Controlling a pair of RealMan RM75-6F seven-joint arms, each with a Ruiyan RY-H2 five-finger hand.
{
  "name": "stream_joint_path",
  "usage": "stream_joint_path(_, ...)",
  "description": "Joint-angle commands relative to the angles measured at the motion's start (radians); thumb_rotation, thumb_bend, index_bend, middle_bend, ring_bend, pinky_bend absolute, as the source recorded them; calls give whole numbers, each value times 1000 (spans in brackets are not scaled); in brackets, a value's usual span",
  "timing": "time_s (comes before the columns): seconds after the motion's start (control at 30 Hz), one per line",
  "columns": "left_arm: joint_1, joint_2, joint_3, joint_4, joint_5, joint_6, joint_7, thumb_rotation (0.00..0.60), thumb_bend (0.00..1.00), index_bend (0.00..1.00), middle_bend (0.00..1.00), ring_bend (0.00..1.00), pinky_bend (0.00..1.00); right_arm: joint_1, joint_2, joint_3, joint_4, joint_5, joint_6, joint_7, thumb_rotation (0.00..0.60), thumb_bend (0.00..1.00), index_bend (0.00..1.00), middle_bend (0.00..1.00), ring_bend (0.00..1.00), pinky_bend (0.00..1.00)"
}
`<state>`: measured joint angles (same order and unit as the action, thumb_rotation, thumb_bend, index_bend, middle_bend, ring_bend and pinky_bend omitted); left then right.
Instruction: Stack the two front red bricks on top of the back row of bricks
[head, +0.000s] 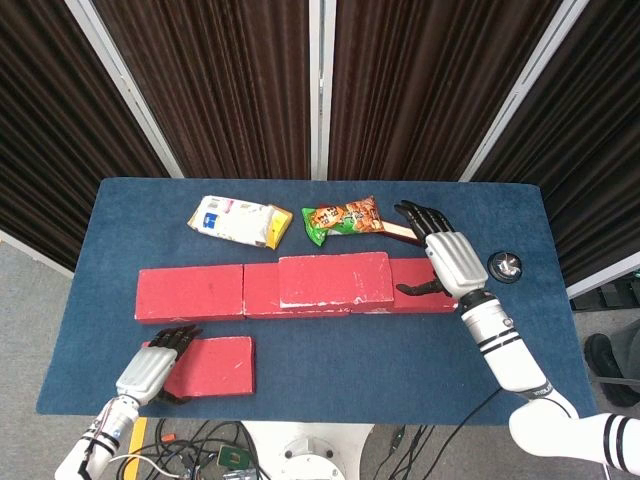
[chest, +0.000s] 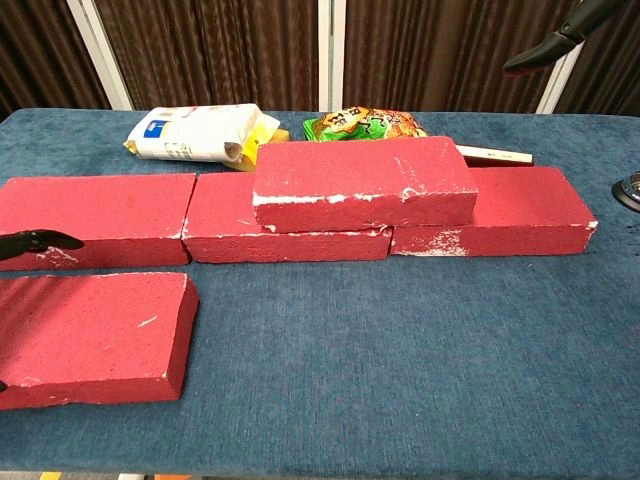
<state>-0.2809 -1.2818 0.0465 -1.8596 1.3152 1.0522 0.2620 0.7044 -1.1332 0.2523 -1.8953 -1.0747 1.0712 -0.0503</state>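
The rectangular table (head: 320, 360), covered in dark blue cloth, carried every item observed. Across its middle lay the back row of three long red bricks (head: 190, 294), set end to end. One further red brick of the same kind, the stacked brick (head: 334, 279), sat on top of that row, bridging the middle and right bricks, with chipped white marks along its front edge in the chest view (chest: 362, 183). The remaining front red brick (head: 207, 365) lay flat on the cloth near the front left edge, apart from the row and in front of its left end.

The right hand (head: 447, 258), white-backed with black fingers, was over the right end of the row, fingers apart and holding nothing; only a dark fingertip showed at the top right of the chest view. The left hand (head: 152, 370) was at the left end of the front brick, its fingers (head: 178, 338) spread over the brick's corner; whether it pressed or gripped the brick could not be determined.

Behind the row lay a white and yellow snack packet (head: 239, 221), a green and orange snack packet (head: 339, 219) and a flat dark red and white bar (chest: 494, 154). A small round black and silver object (head: 504, 266) sat near the right edge.
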Motion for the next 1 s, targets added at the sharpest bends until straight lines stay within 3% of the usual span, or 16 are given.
stream_joint_path(0.03,-16,-9,-2,-16,-47,-18,39,600,0,0,0,0,0,-4,-1,0,5,-2,-5,5,600,0,0,0,0,0)
stream_joint_path(0.23,-26,-3,2,-46,-93,-18,69,600,0,0,0,0,0,-6,-12,4,28,1,-19,18,600,0,0,0,0,0)
stream_joint_path(1.0,-78,-50,7,13,-186,-46,109,600,0,0,0,0,0,-13,-35,14,59,4,-41,21,600,0,0,0,0,0)
